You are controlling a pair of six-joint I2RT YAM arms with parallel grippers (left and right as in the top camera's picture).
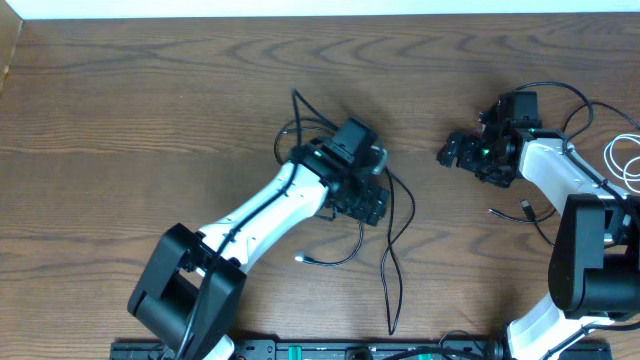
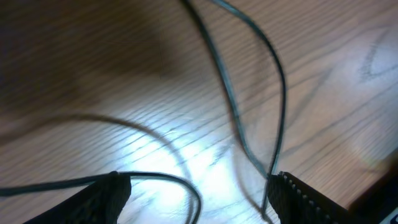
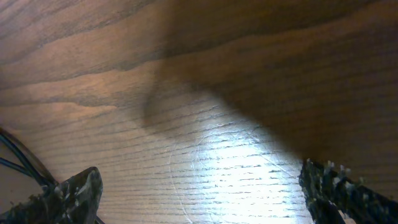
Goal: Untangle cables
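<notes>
Your left arm reaches from the near edge up toward the middle of the wooden surface (image 1: 150, 90), its white link slanting up and to the right and the wrist bent down over the tangle. The left gripper (image 1: 362, 206) is released: in its wrist view the two fingers (image 2: 102, 196) stand wide apart low over the wood, with strands of the black cable (image 1: 388, 262) running between them and one strand passing close by the right-hand finger. You cannot tell from these views whether any strand touches a finger.

That black cable loops under and around the left wrist, trails down toward the near edge, and ends in a small plug (image 1: 300, 259) lying just beside the arm.

Your right arm folds back on itself at the right side, and the right gripper (image 1: 455, 155) points left, released, with bare wood between its fingers. The white cable (image 1: 622, 160) lies coiled at the far right edge, well apart from the black one.
</notes>
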